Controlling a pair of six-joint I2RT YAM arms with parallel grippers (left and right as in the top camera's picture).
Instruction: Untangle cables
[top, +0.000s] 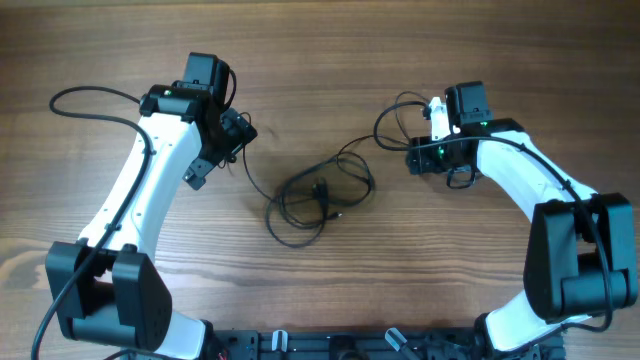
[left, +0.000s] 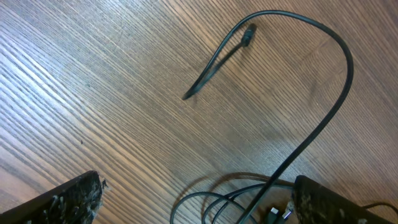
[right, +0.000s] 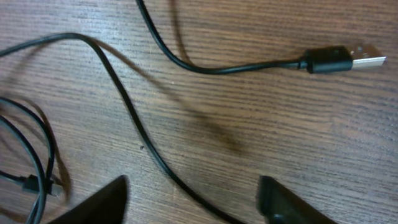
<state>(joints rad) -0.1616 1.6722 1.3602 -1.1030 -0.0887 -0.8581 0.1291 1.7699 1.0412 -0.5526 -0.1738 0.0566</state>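
A tangle of thin black cables (top: 315, 195) lies on the wooden table at the centre. One strand runs up left toward my left gripper (top: 238, 135), another loops up right (top: 390, 125) toward my right gripper (top: 415, 158). In the left wrist view my left gripper (left: 196, 205) is open over cable loops (left: 249, 196), and a cable end with a small plug (left: 249, 34) lies ahead. In the right wrist view my right gripper (right: 196, 205) is open with a black cable strand (right: 143, 137) passing between its fingers. A USB-A plug (right: 345, 59) lies ahead.
The wooden table (top: 320, 60) fills the overhead view. The arms' own black supply cable (top: 90, 100) arcs at the left. The arm bases stand at the front edge (top: 330, 345).
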